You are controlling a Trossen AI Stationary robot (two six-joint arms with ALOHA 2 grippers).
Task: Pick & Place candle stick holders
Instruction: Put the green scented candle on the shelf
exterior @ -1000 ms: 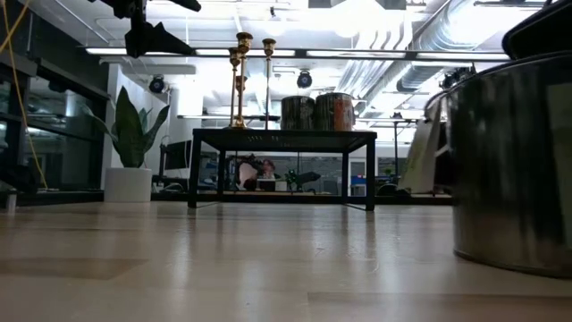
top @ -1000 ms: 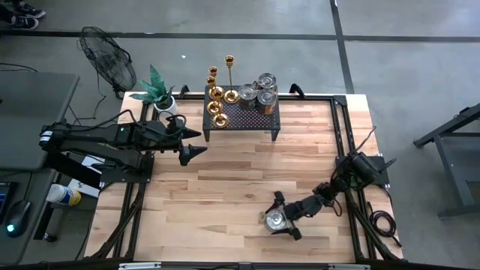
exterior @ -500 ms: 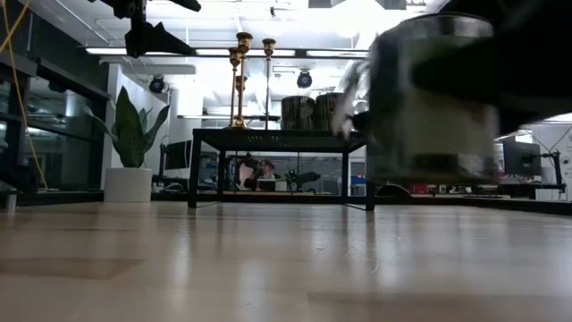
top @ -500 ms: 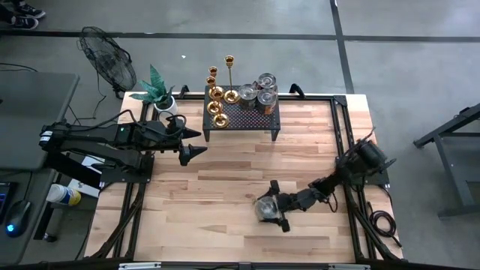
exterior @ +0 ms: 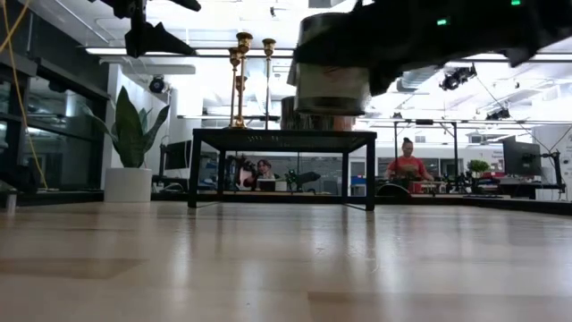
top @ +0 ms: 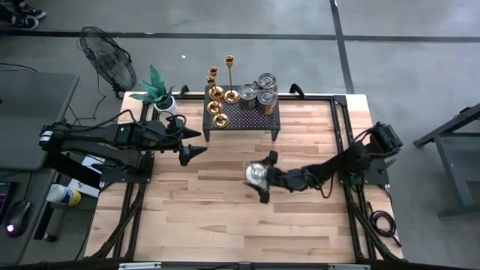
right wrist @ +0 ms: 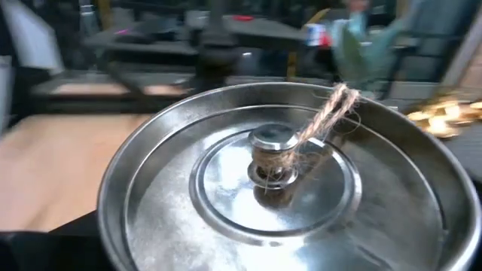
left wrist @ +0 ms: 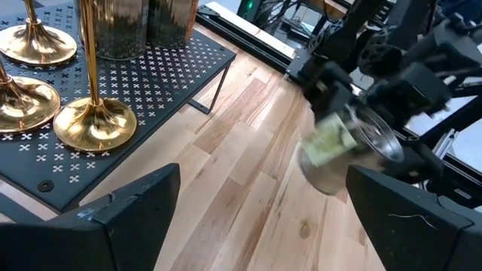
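Observation:
Several gold candle stick holders (top: 217, 96) stand by their round bases on the black perforated stand (top: 241, 114) at the table's far side, next to three silver tins (top: 259, 90); they also show in the left wrist view (left wrist: 90, 120). My right gripper (top: 264, 176) is shut on a silver lidded tin (top: 256, 173) at mid-table, in the air in the low view (exterior: 331, 63). The tin's lid knob with twine (right wrist: 282, 154) fills the right wrist view. My left gripper (top: 191, 152) is open and empty, left of the stand. My right gripper pinches the tin's round side wall (left wrist: 327, 150) between its two fingers (top: 271, 157), one on the far side and one on the near side. The fingers reach in about level from the table's right. The tin is lifted clear of the table, lid up.
A potted plant (top: 159, 91) stands at the table's far left corner, beside the stand. A fan (top: 105, 54) is on the floor beyond. Bare wood (top: 225, 217) lies between the stand and the near edge. People show in the room behind (exterior: 408, 165).
My right gripper has lifted the silver tin off the table near the front right and carried it up, toward the far and left, nearer the stand. The tin now hangs clear of the table.

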